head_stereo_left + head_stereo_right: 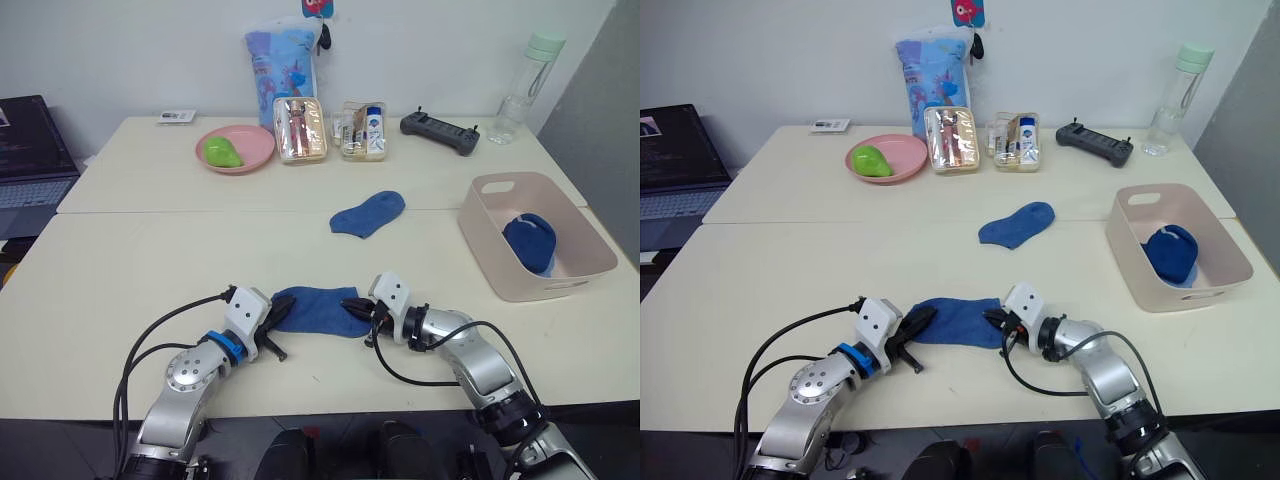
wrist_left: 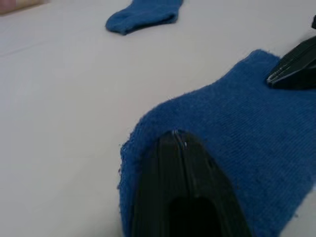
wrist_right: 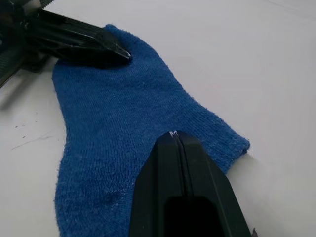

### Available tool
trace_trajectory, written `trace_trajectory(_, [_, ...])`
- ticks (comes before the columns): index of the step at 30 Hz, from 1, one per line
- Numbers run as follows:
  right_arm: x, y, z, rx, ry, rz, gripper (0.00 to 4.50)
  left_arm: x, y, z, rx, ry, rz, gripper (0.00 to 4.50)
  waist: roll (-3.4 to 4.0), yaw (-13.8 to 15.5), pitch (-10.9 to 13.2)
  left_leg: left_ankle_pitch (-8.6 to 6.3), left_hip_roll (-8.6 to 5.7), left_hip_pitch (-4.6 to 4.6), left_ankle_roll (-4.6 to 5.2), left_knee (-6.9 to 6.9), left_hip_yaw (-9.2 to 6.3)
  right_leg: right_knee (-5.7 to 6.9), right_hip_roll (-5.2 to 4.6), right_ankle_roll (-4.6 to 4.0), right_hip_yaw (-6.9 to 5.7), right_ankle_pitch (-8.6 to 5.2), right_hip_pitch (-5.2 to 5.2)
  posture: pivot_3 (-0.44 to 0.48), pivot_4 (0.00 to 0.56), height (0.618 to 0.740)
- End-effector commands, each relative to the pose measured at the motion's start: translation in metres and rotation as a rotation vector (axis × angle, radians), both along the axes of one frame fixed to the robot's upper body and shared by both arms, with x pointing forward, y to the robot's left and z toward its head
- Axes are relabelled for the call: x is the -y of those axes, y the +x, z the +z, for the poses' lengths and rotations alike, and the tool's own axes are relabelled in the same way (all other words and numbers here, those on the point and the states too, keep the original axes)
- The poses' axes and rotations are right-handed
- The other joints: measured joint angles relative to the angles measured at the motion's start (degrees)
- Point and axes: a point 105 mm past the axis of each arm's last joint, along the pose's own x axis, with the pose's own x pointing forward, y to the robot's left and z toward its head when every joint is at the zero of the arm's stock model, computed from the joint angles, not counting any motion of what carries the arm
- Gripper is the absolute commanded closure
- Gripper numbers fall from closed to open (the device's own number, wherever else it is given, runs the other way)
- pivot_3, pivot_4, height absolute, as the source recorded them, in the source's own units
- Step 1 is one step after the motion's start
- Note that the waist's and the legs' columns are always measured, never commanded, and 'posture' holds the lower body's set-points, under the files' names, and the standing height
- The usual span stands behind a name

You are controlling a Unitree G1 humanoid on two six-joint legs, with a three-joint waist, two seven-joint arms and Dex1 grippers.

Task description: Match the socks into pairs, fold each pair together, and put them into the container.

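A medium blue sock lies flat near the table's front edge. My left gripper is shut on its left end and my right gripper is shut on its right end. In the left wrist view the closed fingers press on the blue knit. The right wrist view shows the same sock with the other gripper at its far end. A second blue sock lies alone at mid-table. The pale pink container stands at the right with a folded blue sock bundle inside.
Along the back stand a tall blue patterned bag, a pink plate with a green object, two clear boxes, a black controller and a bottle. A laptop sits far left.
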Motion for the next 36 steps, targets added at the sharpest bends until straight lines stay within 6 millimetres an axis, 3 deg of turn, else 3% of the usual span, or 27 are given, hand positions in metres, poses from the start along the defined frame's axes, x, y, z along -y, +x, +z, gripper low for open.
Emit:
trace_trajectory(1, [0.021,-0.001,-0.012,-0.024,-0.042,-0.043,4.5,-0.018,0.001,0.001,-0.029,-0.1,0.086,4.48,0.0,-0.05,0.0,0.0,0.0,0.06,0.0,0.0,0.0,-0.01,0.0,0.0,-0.01,0.0,0.08,0.0,0.15,0.74])
trace_trajectory(5, [0.035,-0.001,-0.012,-0.046,-0.055,-0.059,4.5,-0.027,-0.001,0.005,-0.152,-0.319,0.117,4.48,-0.01,-0.04,-0.01,-0.01,0.0,0.21,0.01,0.01,-0.09,-0.11,0.0,0.02,-0.1,-0.02,0.32,0.0,0.15,0.74])
trace_trajectory(8, [0.039,0.0,-0.009,-0.047,-0.05,-0.059,4.5,-0.027,-0.003,0.008,-0.194,-0.371,0.103,4.48,-0.01,-0.06,-0.01,-0.01,0.0,0.25,0.01,0.0,-0.13,-0.12,0.01,0.02,-0.12,-0.02,0.39,0.0,0.15,0.74])
trace_trajectory(11, [0.038,0.002,0.006,-0.052,0.01,-0.053,4.5,-0.021,-0.003,0.019,-0.216,-0.45,0.072,4.48,-0.01,-0.06,-0.01,-0.01,0.0,0.25,0.01,0.01,-0.13,-0.12,0.01,0.03,-0.12,-0.02,0.4,0.0,0.15,0.74])
trace_trajectory(16, [0.033,0.003,0.05,-0.028,0.141,-0.015,4.5,-0.02,-0.006,0.041,-0.168,-0.395,0.033,4.48,0.0,-0.06,0.04,-0.01,0.0,0.19,0.01,0.0,-0.16,-0.12,0.01,0.02,-0.11,-0.02,0.35,0.0,0.15,0.74])
trace_trajectory(19, [0.051,0.017,0.07,0.052,0.137,-0.101,3.9,-0.045,-0.004,0.06,-0.077,-0.338,0.099,4.5,0.0,-0.08,0.04,-0.01,0.0,0.2,0.01,0.0,-0.16,-0.12,0.02,0.02,-0.11,-0.02,0.34,0.0,0.15,0.74])
trace_trajectory(24, [0.083,0.044,0.076,0.134,0.077,-0.274,2.1,-0.09,-0.008,0.067,0.017,-0.164,0.208,2.96,0.01,-0.05,0.05,-0.01,0.0,0.17,0.01,-0.08,-0.14,-0.15,0.03,-0.02,-0.09,-0.05,0.27,0.0,0.15,0.74])
trace_trajectory(30, [0.081,0.053,0.071,0.142,0.058,-0.289,0.01,-0.106,-0.011,0.053,0.023,-0.099,0.262,1.0,0.02,-0.07,0.05,-0.01,-0.01,0.17,0.0,-0.2,-0.08,-0.21,0.02,-0.03,-0.05,-0.04,0.25,0.0,0.15,0.74])
trace_trajectory(33, [0.063,0.056,0.071,0.165,0.032,-0.235,0.0,-0.1,-0.009,0.059,0.051,-0.102,0.255,0.04,0.02,-0.08,0.05,0.0,0.0,0.16,0.0,-0.22,-0.08,-0.21,0.01,-0.03,-0.05,-0.04,0.23,0.0,0.15,0.74])
trace_trajectory(36, [0.048,0.066,0.071,0.196,-0.031,-0.2,0.0,-0.077,-0.008,0.078,0.084,-0.111,0.162,0.04,0.0,-0.12,0.07,0.0,0.01,0.16,0.0,-0.22,-0.07,-0.2,0.02,-0.03,-0.05,-0.04,0.21,0.0,0.15,0.74])
